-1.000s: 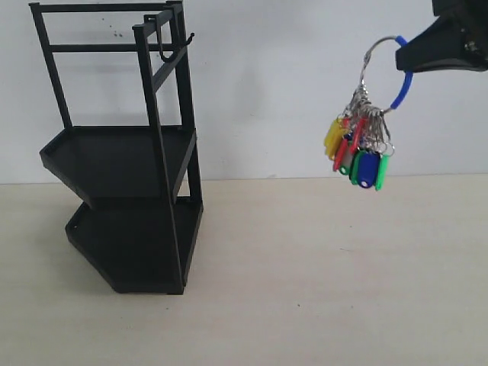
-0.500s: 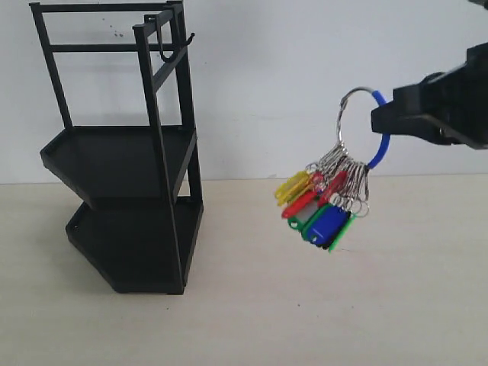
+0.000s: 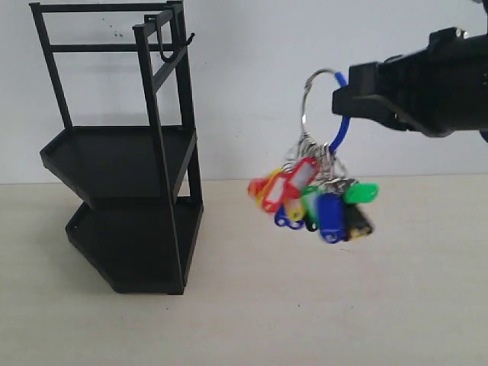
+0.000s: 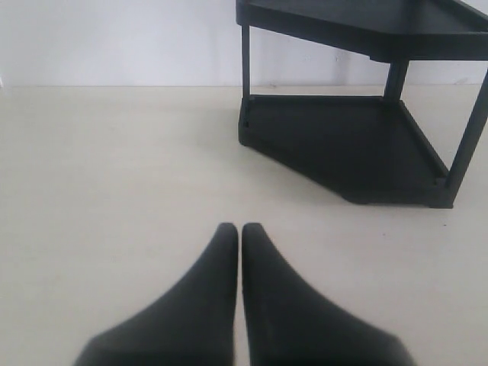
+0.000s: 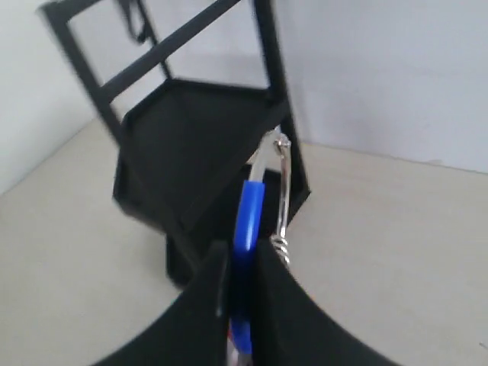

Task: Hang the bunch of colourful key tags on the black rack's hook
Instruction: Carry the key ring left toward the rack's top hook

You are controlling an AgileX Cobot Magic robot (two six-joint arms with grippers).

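The colourful key tag bunch [image 3: 314, 202] hangs in the air right of the black rack [image 3: 122, 152], its tags swinging below a silver ring and a blue loop [image 5: 248, 217]. My right gripper [image 3: 341, 97] is shut on that blue loop, well right of the rack and lower than its top. The hook [image 3: 174, 46] sticks out from the rack's top rail with nothing on it. In the right wrist view the rack [image 5: 191, 145] lies beyond the right gripper [image 5: 242, 252]. My left gripper [image 4: 233, 232] is shut and holds nothing, above the table, well short of the rack.
The pale table [image 3: 320, 305] stretches from the rack to the right edge of the exterior view. A white wall [image 3: 259, 84] stands behind everything.
My right gripper has carried the bunch leftward toward the rack, dropping and then rising a little. The tags swing out beneath it. The left gripper has stayed shut and still.
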